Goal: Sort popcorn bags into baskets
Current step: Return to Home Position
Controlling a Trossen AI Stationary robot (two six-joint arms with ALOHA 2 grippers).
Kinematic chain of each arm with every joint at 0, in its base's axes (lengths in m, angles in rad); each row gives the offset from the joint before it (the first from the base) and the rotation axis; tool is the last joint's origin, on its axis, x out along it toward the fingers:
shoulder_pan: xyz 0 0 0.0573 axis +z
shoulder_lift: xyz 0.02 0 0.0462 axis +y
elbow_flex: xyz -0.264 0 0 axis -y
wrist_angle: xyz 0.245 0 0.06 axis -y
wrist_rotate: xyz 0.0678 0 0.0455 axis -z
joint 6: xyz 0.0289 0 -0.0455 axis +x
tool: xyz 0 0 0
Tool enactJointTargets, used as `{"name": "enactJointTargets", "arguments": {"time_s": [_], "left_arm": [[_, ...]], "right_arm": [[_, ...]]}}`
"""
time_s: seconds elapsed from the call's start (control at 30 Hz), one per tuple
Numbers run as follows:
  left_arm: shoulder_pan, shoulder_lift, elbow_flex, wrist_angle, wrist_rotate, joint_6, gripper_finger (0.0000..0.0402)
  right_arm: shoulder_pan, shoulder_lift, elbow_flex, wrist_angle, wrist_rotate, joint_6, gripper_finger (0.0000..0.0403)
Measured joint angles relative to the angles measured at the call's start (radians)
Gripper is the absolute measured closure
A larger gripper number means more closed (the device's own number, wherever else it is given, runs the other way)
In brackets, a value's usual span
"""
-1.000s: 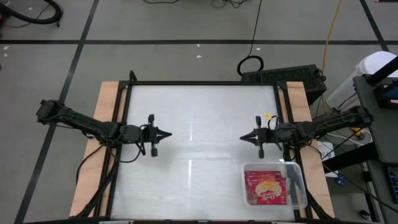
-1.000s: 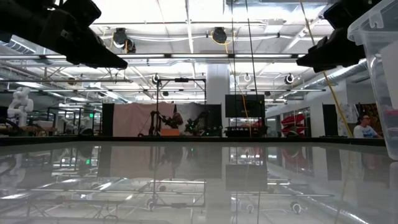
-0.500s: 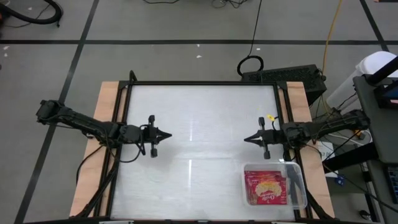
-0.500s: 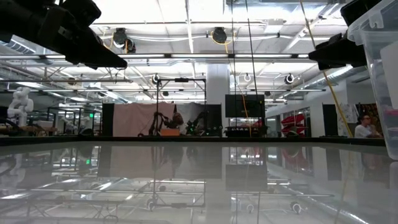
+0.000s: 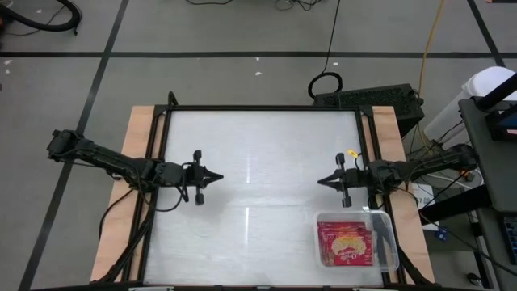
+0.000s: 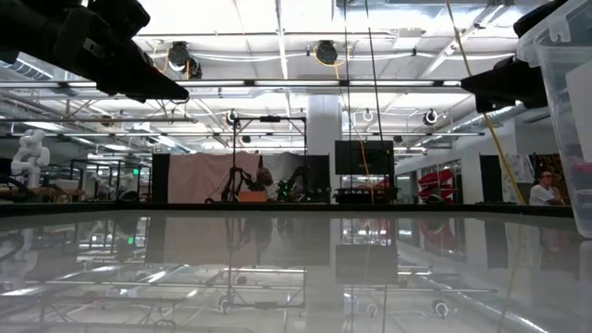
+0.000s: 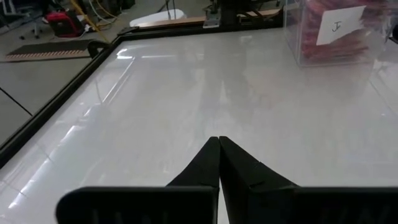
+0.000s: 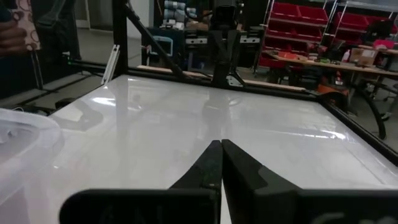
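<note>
Red popcorn bags with a cream oval picture lie stacked inside the clear plastic basket, which stands on the table's near right corner. The left wrist view shows the basket with red bags behind a white label. My left gripper is shut and hovers over the table's left side, pointing right. Across from it, above the table's right side just beyond the basket, my right gripper is also shut and points left. Both hold nothing.
The white table is glossy, framed by a black rim and wooden side boards. The basket's wall rises at the right in the low view. Cables and equipment sit beyond the far right corner.
My right gripper has drawn back toward the table's right edge, staying shut. My left gripper has kept still.
</note>
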Motion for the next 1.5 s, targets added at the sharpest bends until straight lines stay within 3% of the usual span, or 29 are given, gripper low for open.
{"name": "enactJointTargets", "arguments": {"time_s": [0.33, 0.7, 0.83, 1.13, 1.5], "left_arm": [[0.0, 0.0, 0.0, 0.007, 0.007, 0.024, 0.0395], [0.0, 0.0, 0.0, 0.007, 0.009, 0.02, 0.0392], [-0.004, 0.0, 0.0, 0.019, 0.029, 0.018, 0.0397], [-0.011, -0.007, 0.0, 0.015, 0.021, 0.038, 0.0398], [-0.01, -0.125, 0.0, -0.075, 0.016, 0.052, 0.0397]], "right_arm": [[0.0, -0.053, -0.012, -0.052, -0.002, -0.019, 0.0403], [-0.002, -0.358, -0.013, -0.241, -0.05, -0.073, 0.0403], [-0.041, -0.348, -0.013, -0.211, -0.051, -0.118, 0.0403], [-0.207, -0.354, -0.013, -0.243, -0.207, -0.084, 0.0403], [-0.236, -0.354, -0.037, -0.254, -0.118, -0.055, 0.0403]]}}
